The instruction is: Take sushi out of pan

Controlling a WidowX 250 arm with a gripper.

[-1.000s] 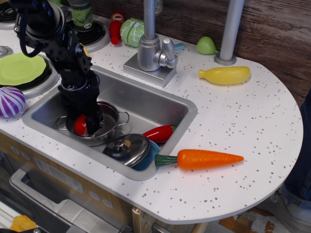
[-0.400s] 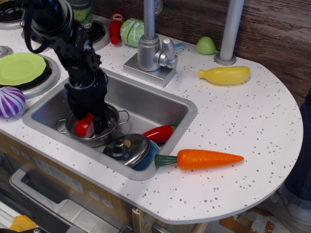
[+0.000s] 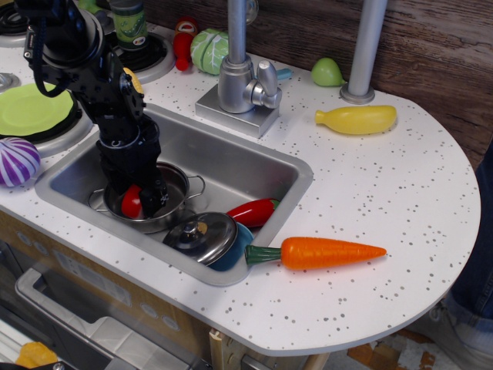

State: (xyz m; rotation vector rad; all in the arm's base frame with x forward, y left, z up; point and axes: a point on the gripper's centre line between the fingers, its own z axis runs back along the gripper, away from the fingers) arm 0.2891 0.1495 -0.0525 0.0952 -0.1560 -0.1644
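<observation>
- A purple-and-white striped ball (image 3: 17, 160) sits at the far left edge of the white speckled counter (image 3: 370, 193), with a green plate (image 3: 31, 110) on a stove ring just behind it.
- A steel sink (image 3: 231, 166) is sunk into the counter; its left half is crowded, its right rear floor is bare.
- The black gripper (image 3: 137, 202) reaches down from the upper left into the pan (image 3: 166, 220), which stands on the sink floor near the left wall.
- The gripper is closed narrowly around the sushi (image 3: 132, 202), red top showing, inside the pan's rim.
- Just right of the pan, a steel lid (image 3: 200, 235) rests on a blue pot (image 3: 235, 250) against the sink's front edge, touching or nearly touching the pan.
- A red chili (image 3: 253, 211) lies behind the pot, near the sink's right wall.
- A faucet (image 3: 243, 77) rises behind the sink.
- An orange carrot (image 3: 323, 252) lies on the counter just right of the sink's front corner.
- A yellow squash (image 3: 356, 119) lies farther back; open counter spreads between it and the rounded right edge.
</observation>
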